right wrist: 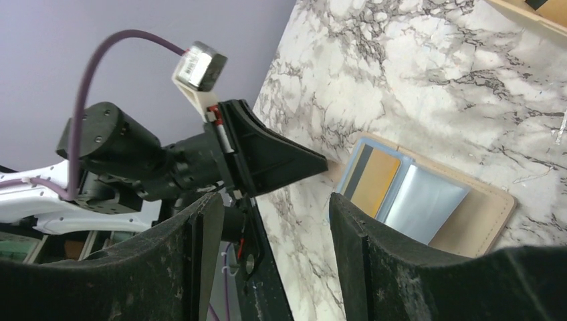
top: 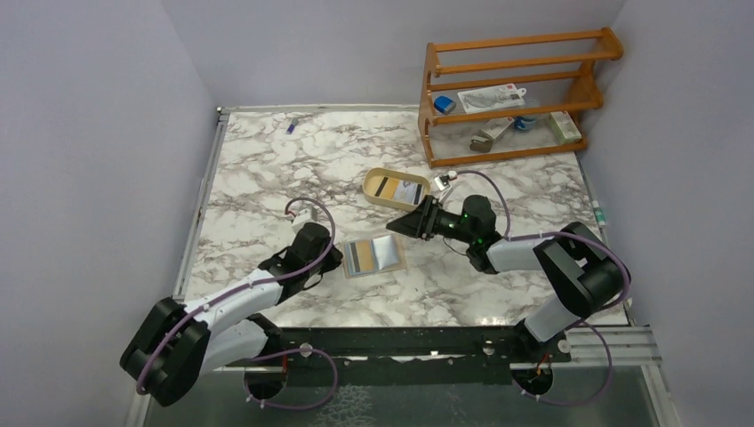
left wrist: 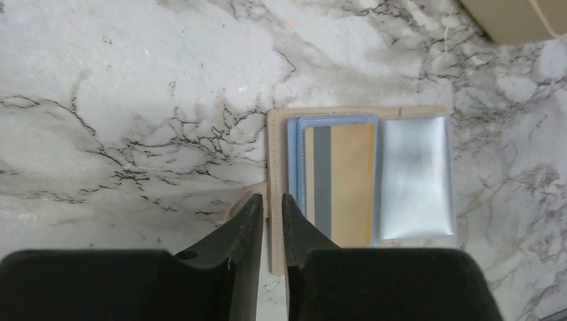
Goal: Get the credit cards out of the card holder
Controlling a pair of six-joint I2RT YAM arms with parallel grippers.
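The tan card holder [top: 396, 263] lies open on the marble table. Its left pocket holds a gold card with a grey stripe [left wrist: 341, 180] over pale blue card edges [left wrist: 293, 160]; its right pocket [left wrist: 414, 177] is silvery. My left gripper [left wrist: 271, 200] is shut on the holder's left edge strip [left wrist: 275, 147], at the holder's left side in the top view [top: 340, 258]. My right gripper [top: 405, 224] is open and empty, tilted above the table just beyond the holder's far right corner. The right wrist view shows the holder [right wrist: 481, 214] past my open right gripper [right wrist: 274, 207].
An oval tan tray [top: 378, 178] behind the holder has a whitish card with a dark stripe [top: 402, 189] in it. A wooden rack [top: 511, 89] with small items stands at the back right. A small blue object [top: 292, 124] lies at the far edge.
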